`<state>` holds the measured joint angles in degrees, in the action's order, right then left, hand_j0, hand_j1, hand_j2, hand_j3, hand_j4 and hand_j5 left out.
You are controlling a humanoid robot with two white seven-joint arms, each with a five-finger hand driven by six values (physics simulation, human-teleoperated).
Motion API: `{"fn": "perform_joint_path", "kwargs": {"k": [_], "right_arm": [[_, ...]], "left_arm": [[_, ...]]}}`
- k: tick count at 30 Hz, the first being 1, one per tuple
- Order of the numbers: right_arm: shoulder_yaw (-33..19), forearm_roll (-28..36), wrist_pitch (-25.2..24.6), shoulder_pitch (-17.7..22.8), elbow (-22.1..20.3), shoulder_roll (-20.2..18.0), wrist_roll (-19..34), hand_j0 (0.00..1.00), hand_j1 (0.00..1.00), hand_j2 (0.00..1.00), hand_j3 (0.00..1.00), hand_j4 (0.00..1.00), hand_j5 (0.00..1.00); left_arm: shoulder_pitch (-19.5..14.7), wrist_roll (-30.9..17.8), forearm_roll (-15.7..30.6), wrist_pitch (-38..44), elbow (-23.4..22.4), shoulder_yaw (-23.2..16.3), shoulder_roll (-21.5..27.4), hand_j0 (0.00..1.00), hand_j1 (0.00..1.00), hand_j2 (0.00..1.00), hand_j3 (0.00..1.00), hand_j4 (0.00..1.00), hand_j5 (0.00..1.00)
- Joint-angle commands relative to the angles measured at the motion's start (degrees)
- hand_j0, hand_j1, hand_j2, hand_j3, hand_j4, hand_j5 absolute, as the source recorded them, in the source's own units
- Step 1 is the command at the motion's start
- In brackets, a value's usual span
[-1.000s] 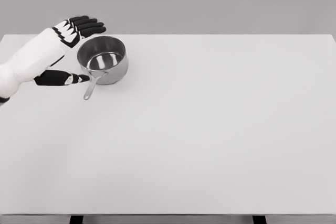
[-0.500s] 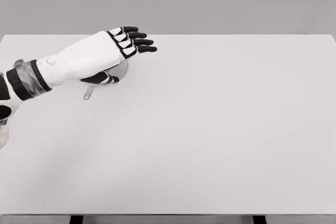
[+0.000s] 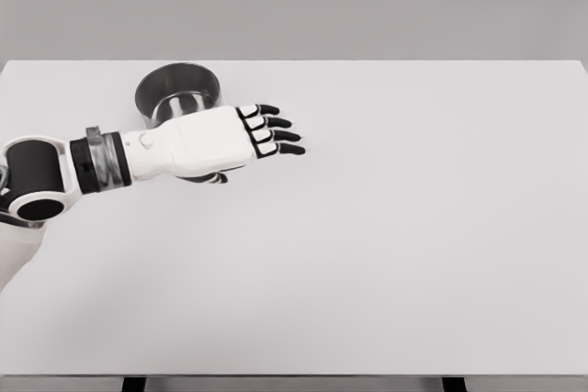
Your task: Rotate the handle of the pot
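A steel pot (image 3: pixel 177 86) stands upright on the white table (image 3: pixel 386 245), near the far edge and toward the far left corner; its round rim and part of its shiny inner wall show, while its near side is covered by the hand; the pot handle is hidden, so its direction cannot be told. The left robot hand (image 3: pixel 220 135) comes in from the left edge of the table, its white back lying across the near side of the pot; the back of the hand faces up; its four black-tipped fingers (image 3: pixel 276 135) are stretched out flat, slightly spread, pointing toward the right edge of the table; the thumb tip shows dark just under the palm, on the near side. The hand is open and nothing is seen held in it; whether the palm touches the pot or its handle underneath cannot be told. The right arm does not show.
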<state>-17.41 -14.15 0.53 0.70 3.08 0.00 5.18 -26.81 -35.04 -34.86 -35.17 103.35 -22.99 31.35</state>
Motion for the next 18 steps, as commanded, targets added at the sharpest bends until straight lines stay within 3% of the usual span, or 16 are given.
{"fn": "perform_joint_path", "kwargs": {"k": [1,8,18], "right_arm": [[0.0,0.0,0.0,0.0,-0.01,0.0,0.01,1.0,1.0,1.0,1.0,1.0,1.0],[0.0,0.0,0.0,0.0,-0.01,0.0,0.01,1.0,1.0,1.0,1.0,1.0,1.0],[0.0,0.0,0.0,0.0,-0.01,0.0,0.01,1.0,1.0,1.0,1.0,1.0,1.0]], "left_arm": [[0.17,0.04,-1.61,0.17,0.01,-0.39,1.78,1.0,1.0,1.0,1.0,1.0,1.0],[0.62,0.04,-1.88,0.17,0.01,-0.39,5.04,1.0,1.0,1.0,1.0,1.0,1.0],[0.44,0.04,-5.04,0.17,-0.08,0.4,5.92,1.0,1.0,1.0,1.0,1.0,1.0]]}}
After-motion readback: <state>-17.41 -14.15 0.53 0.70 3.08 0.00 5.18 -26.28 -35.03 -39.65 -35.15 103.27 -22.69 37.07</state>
